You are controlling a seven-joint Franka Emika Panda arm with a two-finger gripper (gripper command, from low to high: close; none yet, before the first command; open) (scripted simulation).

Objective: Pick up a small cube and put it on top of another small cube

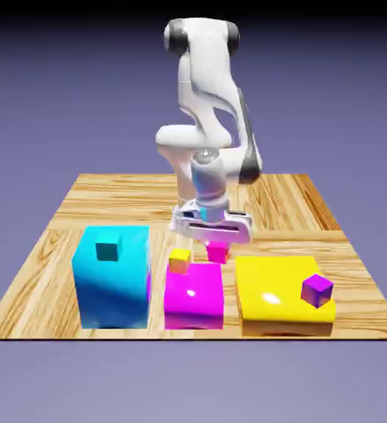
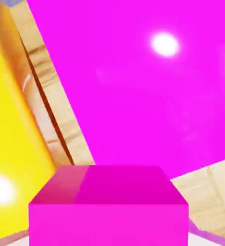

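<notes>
Pink cube [image 1: 217, 252] sits pinched between the fingers of the gripper [image 1: 217, 241], at the far right corner of the magenta block [image 1: 193, 306] in the exterior view. The pick looks done; carrying is the step in hand. Next, the arm should bring it right and nearer, high enough to pass over the yellow block [image 1: 271, 285], then line it up above the purple cube [image 1: 317, 291], which sits near that block's right edge.
</notes>
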